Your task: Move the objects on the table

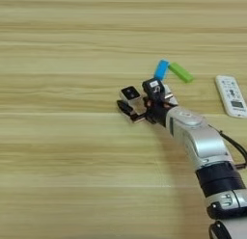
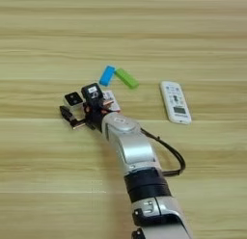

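Nearest me is my right arm (image 2: pixel 132 158), its silver forearm running up from the bottom edge and leaning toward the upper left, long axis on that diagonal. At its tip the right gripper (image 2: pixel 77 108) sits low over the surface (image 1: pixel 62 175), and its two black fingers stand apart, one (image 1: pixel 153 86) on the far side and one (image 1: pixel 126 109) on the near side. Between them lies the white square piece with black top (image 2: pixel 73 99), close against the fingers; I think it is touched but not clamped, though the view is too crowded there to be sure. Just behind the gripper, a red-edged flat white piece (image 2: pixel 110 99) peeks out, mostly hidden. Beyond it the blue bar (image 1: pixel 161 69) and the green bar (image 1: pixel 181 72) lie together: the blue one's long axis tilts up to the right, the green one's slants down to the right, and their upper ends nearly meet like a roof. Well apart to the right, the slim white remote control (image 2: pixel 175 102) lies with its long axis almost straight away from me, leaning slightly left at the far end.
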`<state>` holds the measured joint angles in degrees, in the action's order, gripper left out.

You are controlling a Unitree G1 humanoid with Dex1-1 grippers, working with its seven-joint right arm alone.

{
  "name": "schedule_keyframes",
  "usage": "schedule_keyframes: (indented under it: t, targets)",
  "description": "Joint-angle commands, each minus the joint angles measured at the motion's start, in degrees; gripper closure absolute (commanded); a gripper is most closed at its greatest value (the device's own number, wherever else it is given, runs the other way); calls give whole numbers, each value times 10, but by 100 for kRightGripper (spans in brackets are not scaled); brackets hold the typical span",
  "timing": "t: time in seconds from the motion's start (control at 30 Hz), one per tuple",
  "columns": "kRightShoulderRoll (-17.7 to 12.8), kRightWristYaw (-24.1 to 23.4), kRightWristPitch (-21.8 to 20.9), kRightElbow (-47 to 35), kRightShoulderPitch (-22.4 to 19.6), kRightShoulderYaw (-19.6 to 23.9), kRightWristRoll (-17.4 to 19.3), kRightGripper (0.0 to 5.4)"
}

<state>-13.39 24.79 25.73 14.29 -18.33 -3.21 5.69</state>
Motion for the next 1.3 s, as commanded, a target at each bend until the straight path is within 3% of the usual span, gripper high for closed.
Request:
schedule_keyframes:
  t: [0.03,0.47,1.3]
  targets:
    - [-8,-1,-21,-10,-56,5,-4,2]
    - [-9,9,-8,27,-79,13,4,2]
    - [-9,16,1,34,-81,15,2,2]
